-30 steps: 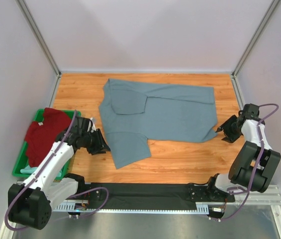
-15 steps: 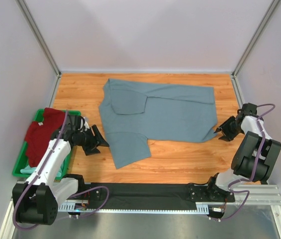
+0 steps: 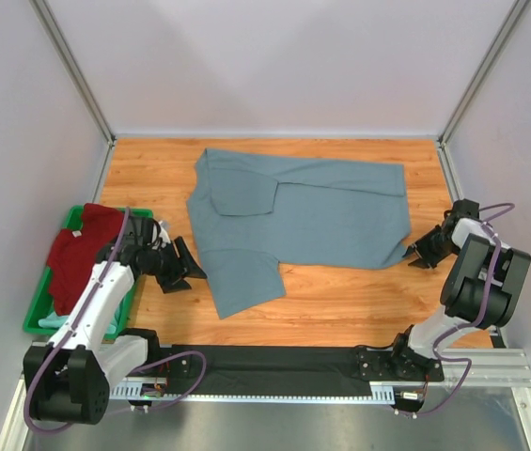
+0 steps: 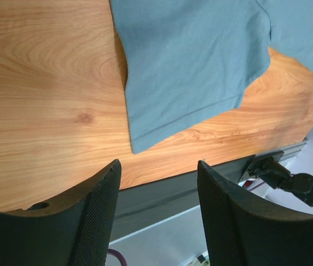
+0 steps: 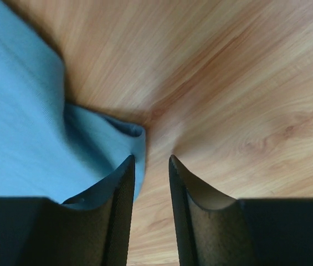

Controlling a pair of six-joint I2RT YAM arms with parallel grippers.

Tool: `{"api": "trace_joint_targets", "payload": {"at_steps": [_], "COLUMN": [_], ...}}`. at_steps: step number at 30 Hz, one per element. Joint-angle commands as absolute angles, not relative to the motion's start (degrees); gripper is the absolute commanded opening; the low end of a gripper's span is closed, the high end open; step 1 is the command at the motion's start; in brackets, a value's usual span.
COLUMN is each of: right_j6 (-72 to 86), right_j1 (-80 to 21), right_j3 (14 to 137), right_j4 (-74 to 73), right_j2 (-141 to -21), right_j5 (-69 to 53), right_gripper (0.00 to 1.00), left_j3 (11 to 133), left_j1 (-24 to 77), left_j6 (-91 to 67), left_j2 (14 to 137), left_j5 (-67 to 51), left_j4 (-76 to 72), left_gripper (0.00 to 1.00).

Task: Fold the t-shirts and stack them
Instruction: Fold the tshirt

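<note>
Left jaws are spread wide, nothing caught between them, just bare wood and the front rail seen through the gap. They're hung low over the bench [image 3: 340, 301] just beside the near-left flap of the grey-blue t-shirt [image 3: 293, 211], at roughly its 8 o'clock, and no contact with the cloth can be made out.

Right jaws are drawn in to a narrow slit. Wood is visible through the slit, so nothing is pinched. The shirt's near-right corner is bunched up right against one finger [image 5: 112, 210], at the shirt's 4 o'clock.

The shirt itself is laid out mostly flat across the middle of the bench, with a flap folded over toward 10 o'clock.

The dark red t-shirt [image 3: 82, 249] is heaped in the green bin [image 3: 32, 319], parked off the bench's 8 o'clock edge, white label showing.
</note>
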State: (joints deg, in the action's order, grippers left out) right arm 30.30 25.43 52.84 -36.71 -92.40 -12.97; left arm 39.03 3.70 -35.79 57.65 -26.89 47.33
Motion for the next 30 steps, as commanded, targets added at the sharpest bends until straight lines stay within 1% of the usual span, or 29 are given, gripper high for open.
{"api": "trace_joint_targets", "payload": {"at_steps": [1,2,5,8,10,13,19,22,24,25,27,28,30], "right_j6": [31.5,31.5,30.9,30.8,30.8,31.3,33.6,35.6,35.6,35.1,33.6,33.0,31.5], "right_j1": [25.8,25.8,25.8,25.8,25.7,25.6,24.9,24.9,24.8,24.9,24.9,24.9,25.0], "right_j3": [53.8,54.0,55.1,56.0,56.8,57.4,57.5,57.6,58.9,59.3,59.8,59.2,57.2], "right_j4": [-34.6,-34.8,-35.5,-36.1,-36.1,-35.9,-35.9,-35.5,-36.5,-38.3,-41.0,-42.5,-44.1], "right_j2": [-95.0,-95.2,-95.9,-96.3,-96.3,-96.8,-99.1,-99.2,-99.2,-99.0,-97.9,-95.8,-93.3], "right_j5": [-10.3,-9.5,-9.0,-9.6,-10.5,-10.5,-10.7,-10.5,-10.4,-10.0,-7.5,-6.7,-3.4], "right_gripper": [0.32,0.28,0.25,0.25,0.27,0.32,0.31,0.24,0.05,0.0,0.0,0.0,0.0], "left_j3": [39.0,39.2,38.9,38.1,37.6,37.5,35.7,32.2,29.7,29.2,28.7,28.8,29.5], "left_j1": [3.4,3.4,3.3,3.3,3.3,3.3,3.3,3.3,3.3,3.3,3.3,3.3,3.3], "left_j6": [-35.7,-35.7,-35.5,-35.8,-35.9,-36.6,-38.9,-42.4,-44.6,-44.9,-45.2,-44.6,-43.9], "left_j2": [58.9,59.6,61.9,63.2,63.3,61.8,61.3,61.3,61.9,62.5,65.5,66.8,70.0], "left_j5": [-27.6,-27.7,-28.3,-29.4,-30.0,-29.7,-27.6,-28.5,-29.8,-30.1,-30.1,-30.2,-30.1], "left_j4": [45.5,45.2,44.0,42.9,42.1,42.4,43.4,39.9,35.9,34.5,32.2,31.4,29.6], "left_gripper": [0.64,0.63,0.62,0.59,0.59,0.59,0.6,0.6,0.58,0.57,0.55,0.53,0.52]}}
